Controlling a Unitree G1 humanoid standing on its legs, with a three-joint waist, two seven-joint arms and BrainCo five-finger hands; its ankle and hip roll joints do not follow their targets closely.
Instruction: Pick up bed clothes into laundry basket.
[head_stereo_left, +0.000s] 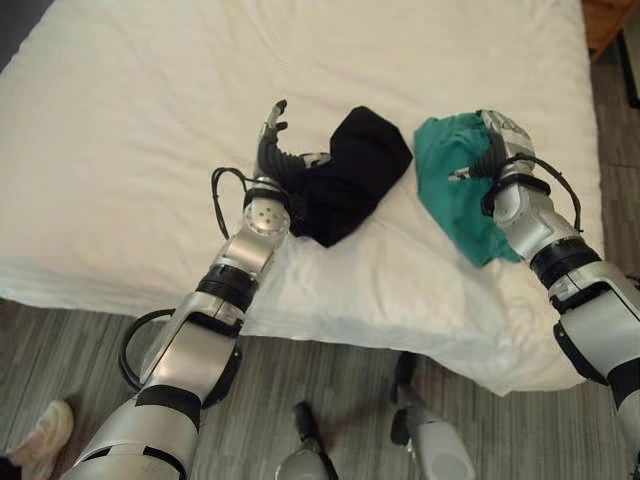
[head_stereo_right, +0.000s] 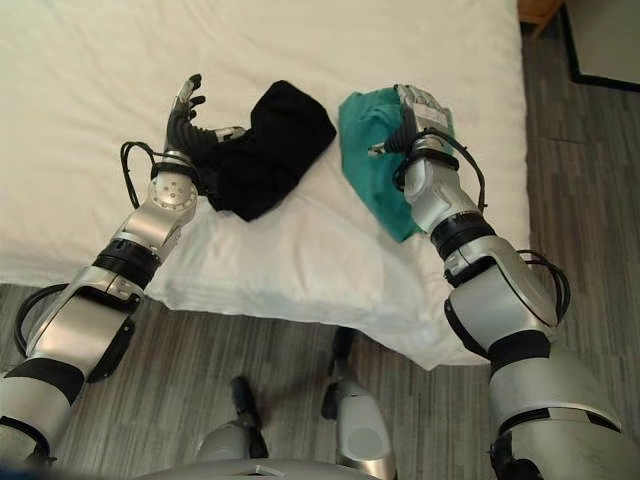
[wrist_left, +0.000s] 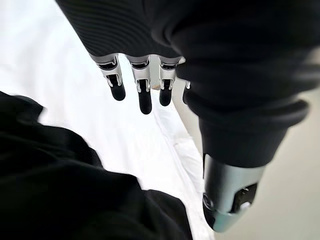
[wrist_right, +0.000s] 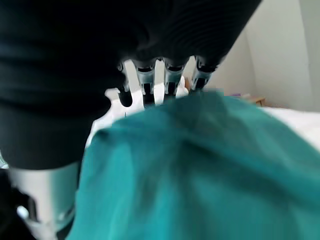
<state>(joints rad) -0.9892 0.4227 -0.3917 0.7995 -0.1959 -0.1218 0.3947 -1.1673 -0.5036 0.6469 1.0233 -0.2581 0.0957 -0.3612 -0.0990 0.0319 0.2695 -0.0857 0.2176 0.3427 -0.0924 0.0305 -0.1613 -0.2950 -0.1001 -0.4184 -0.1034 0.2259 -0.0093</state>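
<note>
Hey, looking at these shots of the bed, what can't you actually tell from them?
- Right hand: its fingertips are hidden behind the teal garment in the right wrist view, so its hold is unclear.
- Black garment: its near edge is covered by the left hand and wrist in the eye views.
- The white bed is cut off by the top edge.

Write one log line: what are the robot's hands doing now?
left hand: open, beside black garment | right hand: on green garment, fingers hidden | bed: both garments on it
</note>
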